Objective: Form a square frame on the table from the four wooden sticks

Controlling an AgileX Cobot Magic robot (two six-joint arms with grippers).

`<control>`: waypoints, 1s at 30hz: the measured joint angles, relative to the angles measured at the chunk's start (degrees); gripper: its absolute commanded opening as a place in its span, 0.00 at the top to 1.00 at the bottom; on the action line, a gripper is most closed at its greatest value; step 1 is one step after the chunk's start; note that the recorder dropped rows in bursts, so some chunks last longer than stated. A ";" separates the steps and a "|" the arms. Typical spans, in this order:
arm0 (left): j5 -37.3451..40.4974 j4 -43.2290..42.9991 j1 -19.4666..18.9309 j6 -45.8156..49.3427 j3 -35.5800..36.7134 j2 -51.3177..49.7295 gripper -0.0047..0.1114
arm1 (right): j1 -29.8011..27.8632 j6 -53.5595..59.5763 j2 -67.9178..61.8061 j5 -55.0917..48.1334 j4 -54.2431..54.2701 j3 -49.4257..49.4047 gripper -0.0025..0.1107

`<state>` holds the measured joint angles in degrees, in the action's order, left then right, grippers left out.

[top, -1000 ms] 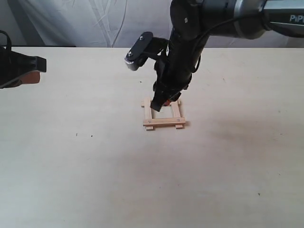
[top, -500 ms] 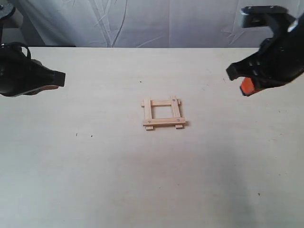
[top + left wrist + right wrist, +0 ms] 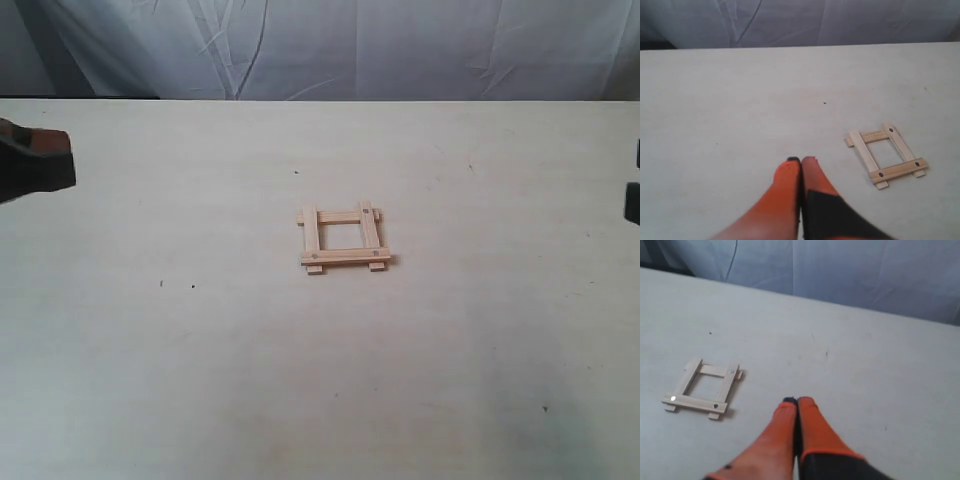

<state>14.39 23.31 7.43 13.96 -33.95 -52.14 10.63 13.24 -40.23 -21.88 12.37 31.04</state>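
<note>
The four wooden sticks lie overlapped at the corners as a small square frame (image 3: 345, 240) in the middle of the table (image 3: 200, 380). The same square frame (image 3: 886, 155) shows in the left wrist view and the frame (image 3: 702, 388) in the right wrist view. My left gripper (image 3: 801, 161) hovers apart from the frame, its orange fingers pressed together with nothing between them. My right gripper (image 3: 797, 401) is likewise shut and empty, well away from the frame. In the exterior view only the left gripper's tip (image 3: 40, 160) and a dark sliver of the right arm (image 3: 633, 200) show at the edges.
A pale wrinkled cloth backdrop (image 3: 320, 50) hangs behind the table's far edge. A few tiny dark specks (image 3: 161, 284) mark the tabletop.
The right arm has lifted off the frame and drawn back to the right edge. The left arm has pulled further left. The frame has stayed put.
</note>
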 measured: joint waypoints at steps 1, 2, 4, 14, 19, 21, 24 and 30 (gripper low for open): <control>-0.03 -1.02 0.00 0.00 0.60 1.50 0.96 | 0.00 0.00 2.26 0.71 0.00 -1.31 0.97; -0.03 -1.96 0.00 0.10 0.88 2.38 0.96 | 0.00 0.00 4.44 0.86 0.00 -2.22 0.97; -0.03 -4.30 0.00 0.10 1.12 4.11 0.96 | 0.00 0.00 8.08 -0.01 0.00 -2.96 0.97; -0.03 -10.08 0.00 0.21 1.24 6.61 0.96 | 0.00 0.00 16.92 -1.87 0.08 -3.18 0.97; -0.03 -10.13 0.00 0.21 1.24 6.61 0.96 | 0.00 0.00 17.52 -1.87 0.08 -3.18 0.97; -0.03 -10.13 0.00 0.21 1.24 6.61 0.96 | 0.00 0.00 17.50 -1.87 0.08 -3.32 0.97; -0.03 -10.13 0.00 0.21 1.24 6.61 0.96 | -0.10 -0.14 17.50 -2.18 0.08 -3.60 0.97; -0.03 -10.13 0.00 0.21 1.24 6.61 0.96 | -3.17 -0.14 20.09 -2.45 0.08 -3.60 0.97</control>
<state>14.37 13.18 7.43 14.18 -32.71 -45.53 7.46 13.10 -20.15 -24.33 12.45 27.44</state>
